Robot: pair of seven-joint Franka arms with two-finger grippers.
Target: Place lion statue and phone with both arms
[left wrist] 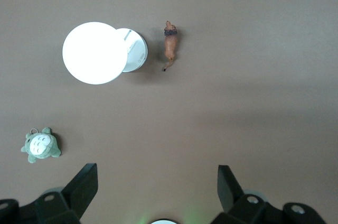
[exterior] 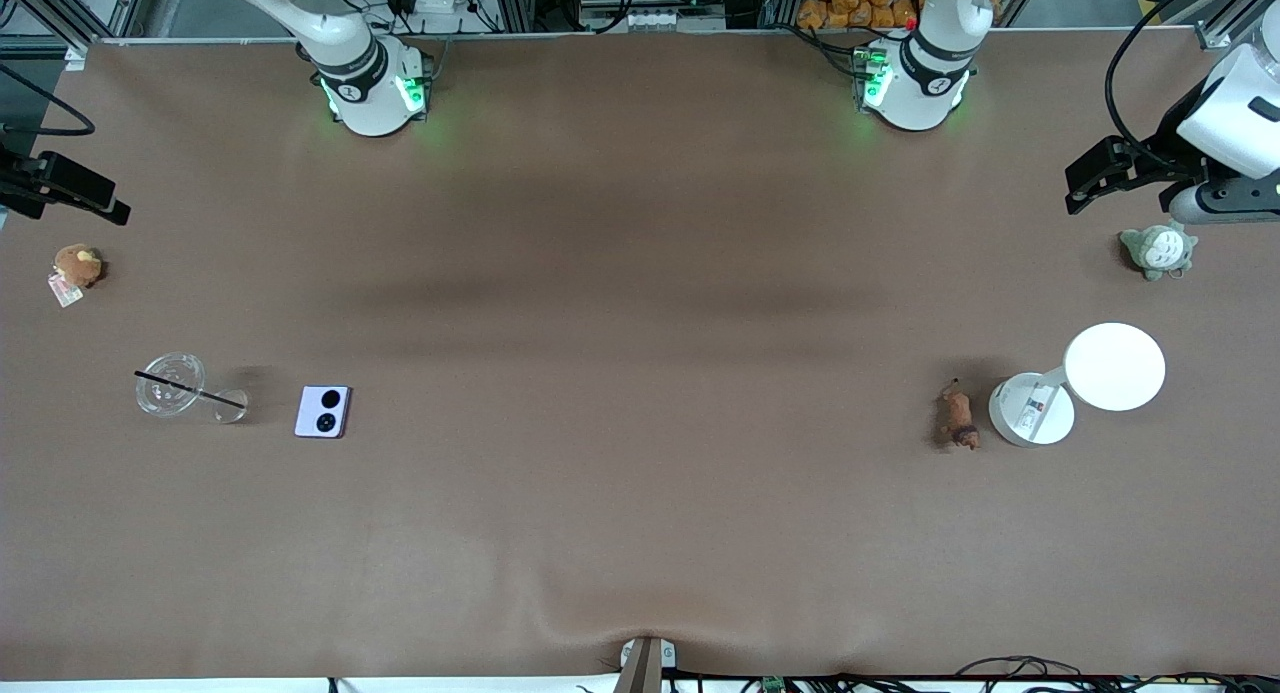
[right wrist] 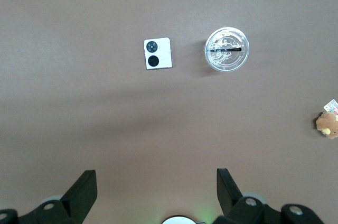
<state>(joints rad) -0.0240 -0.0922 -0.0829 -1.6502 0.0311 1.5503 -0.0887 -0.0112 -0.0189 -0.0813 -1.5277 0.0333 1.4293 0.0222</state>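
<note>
Two task items, both on the brown table point(exterior: 640, 273), well apart. Lion statue point(exterior: 958, 417) lies just beside the white lamp point(exterior: 1080, 388), on the side toward the right arm's end. Phone point(exterior: 323, 411) lies flat, lenses up, far from the lamp at the right arm's end, beside a clear cup with straw point(exterior: 172, 384). Grey-green plush point(exterior: 1158, 250) sits farther from the front camera than the lamp. Brown plush point(exterior: 78, 266) near the right arm's edge. Left gripper point(left wrist: 157, 182) up near the grey-green plush, fingers spread, empty. Right gripper point(right wrist: 156, 182) up near the brown plush, fingers spread, empty.

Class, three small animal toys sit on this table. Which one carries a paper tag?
The round brown plush toy at the right arm's end; the grey-green plush and the reddish-brown lion statue show no tag.
</note>
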